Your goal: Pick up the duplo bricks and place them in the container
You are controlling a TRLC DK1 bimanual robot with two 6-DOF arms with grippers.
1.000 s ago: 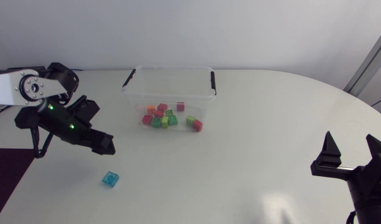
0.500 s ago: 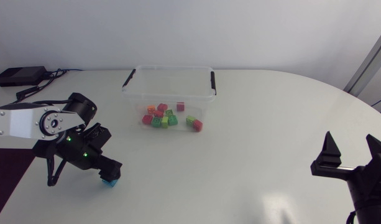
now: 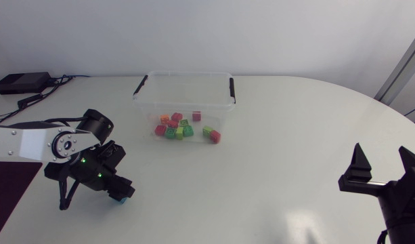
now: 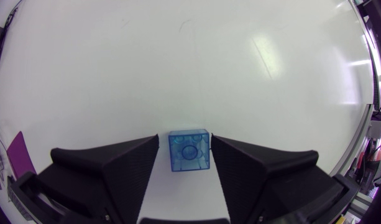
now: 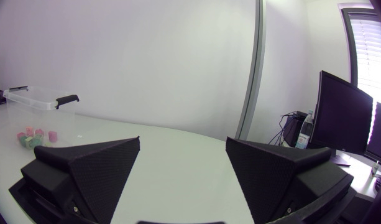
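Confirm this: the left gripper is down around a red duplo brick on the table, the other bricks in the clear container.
Not red: the duplo brick between the left gripper's open fingers is translucent blue, as the left wrist view shows. The rest holds: it sits on the table, the other bricks in the clear container.

The translucent blue duplo brick (image 4: 189,151) lies on the white table (image 3: 281,142) between the fingers (image 4: 119,167) of the left gripper (image 4: 184,138). The clear plastic container (image 3: 183,75), holding small coloured bricks (image 3: 183,127), stands behind it, rightward.
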